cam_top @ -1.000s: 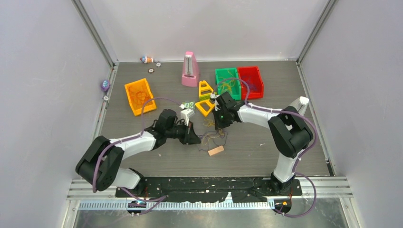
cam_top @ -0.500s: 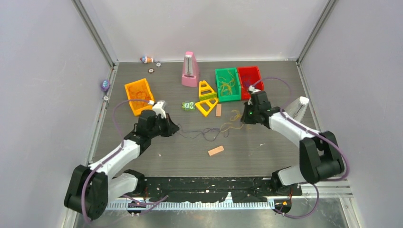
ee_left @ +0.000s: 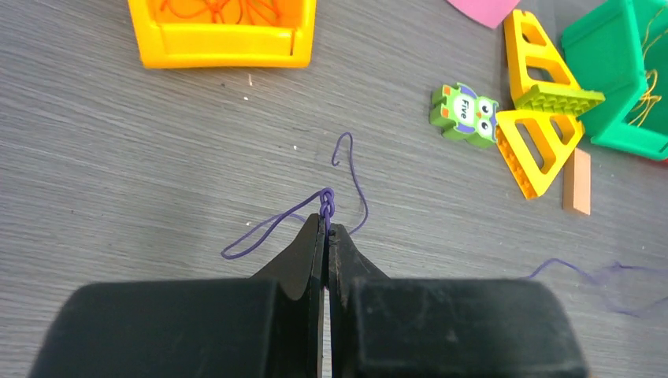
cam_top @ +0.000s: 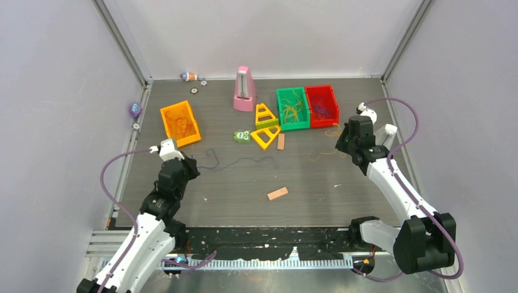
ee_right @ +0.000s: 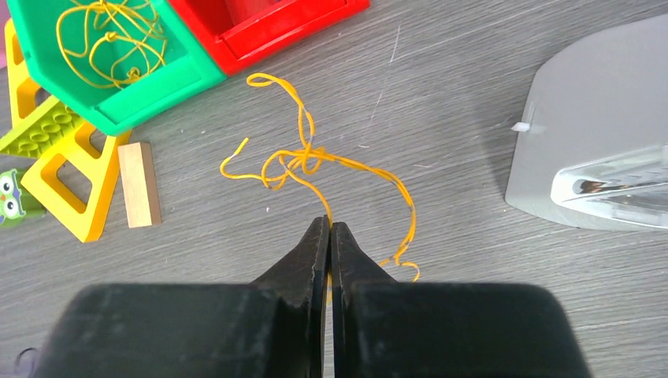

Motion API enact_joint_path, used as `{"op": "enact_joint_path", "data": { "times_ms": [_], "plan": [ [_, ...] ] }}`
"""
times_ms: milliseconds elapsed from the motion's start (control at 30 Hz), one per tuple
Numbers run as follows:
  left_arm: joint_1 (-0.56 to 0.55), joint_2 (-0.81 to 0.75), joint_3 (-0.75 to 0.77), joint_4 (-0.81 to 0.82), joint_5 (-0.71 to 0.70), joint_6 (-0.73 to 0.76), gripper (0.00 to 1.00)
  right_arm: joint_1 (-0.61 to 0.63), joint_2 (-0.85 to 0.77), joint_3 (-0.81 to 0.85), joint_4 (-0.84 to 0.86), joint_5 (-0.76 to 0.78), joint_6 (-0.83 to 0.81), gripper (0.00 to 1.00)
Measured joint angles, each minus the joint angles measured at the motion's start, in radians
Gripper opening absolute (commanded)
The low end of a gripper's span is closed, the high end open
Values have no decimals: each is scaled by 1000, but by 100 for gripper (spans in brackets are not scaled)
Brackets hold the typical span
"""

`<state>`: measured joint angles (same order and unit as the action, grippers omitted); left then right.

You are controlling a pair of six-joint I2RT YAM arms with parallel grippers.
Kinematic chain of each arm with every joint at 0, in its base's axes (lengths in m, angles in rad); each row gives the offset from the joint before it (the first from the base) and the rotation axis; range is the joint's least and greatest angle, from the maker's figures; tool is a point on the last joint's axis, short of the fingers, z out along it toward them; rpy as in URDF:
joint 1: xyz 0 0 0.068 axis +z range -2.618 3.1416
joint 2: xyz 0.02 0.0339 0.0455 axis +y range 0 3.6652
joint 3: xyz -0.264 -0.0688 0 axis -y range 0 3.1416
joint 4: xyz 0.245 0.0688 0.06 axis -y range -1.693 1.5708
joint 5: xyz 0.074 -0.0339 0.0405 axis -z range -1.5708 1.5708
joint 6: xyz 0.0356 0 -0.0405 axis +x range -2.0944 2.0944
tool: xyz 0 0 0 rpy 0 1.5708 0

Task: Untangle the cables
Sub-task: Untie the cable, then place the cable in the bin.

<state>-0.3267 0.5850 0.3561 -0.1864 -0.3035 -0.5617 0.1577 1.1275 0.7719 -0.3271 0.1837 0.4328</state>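
- The left pincer [ee_left: 325, 228] is closed tight on a thin, floppy dark purple wire strand [ee_left: 327, 201], knotted at the tips. It lies on the left of the grey wood-grain counter [ee_left: 118, 157].
- The right pincer [ee_right: 329, 226] clamps a thin curly yellow wire strand [ee_right: 303, 161], far right, near the red plastic bin [ee_right: 268, 24].

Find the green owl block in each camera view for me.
Top external: green owl block mid-table, just left of the lower yellow triangle frame.
Left wrist: upper right, left of that frame.
Right wrist: cut off at the left edge.
Shared landmark: the yellow triangle frame beside it.
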Motion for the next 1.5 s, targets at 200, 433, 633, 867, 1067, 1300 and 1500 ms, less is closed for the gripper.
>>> {"op": "enact_joint_path", "data": {
  "times_ms": [200, 433, 633, 867, 1067, 1300, 1500],
  "plan": [
    [0, -36, -5, -39, -89, -10, 0, -10, -8, 11, -23, 18, 8, 5],
    [28, -121, -19, -123, -201, -64, 0, -39, -57, 37, -60, 67, 23, 5],
    [28, -126, -71, -11, -15, -43, 0, -31, -27, 88, -39, -55, -7, 5],
    [24, -13, -26, 50, 201, 6, 0, 93, 172, 294, -30, 4, -47, 5],
    [-64, 49, 97, 37, 272, 49, 0, 200, 432, 578, -19, 137, -105, 5],
    [-197, 15, 191, -6, 238, 77, 0, 203, 755, 888, -45, 205, -154, 5],
    [-221, 13, 241, -57, 216, 103, 0, 227, 1007, 1121, -125, 247, -211, 5]
  ]
}}
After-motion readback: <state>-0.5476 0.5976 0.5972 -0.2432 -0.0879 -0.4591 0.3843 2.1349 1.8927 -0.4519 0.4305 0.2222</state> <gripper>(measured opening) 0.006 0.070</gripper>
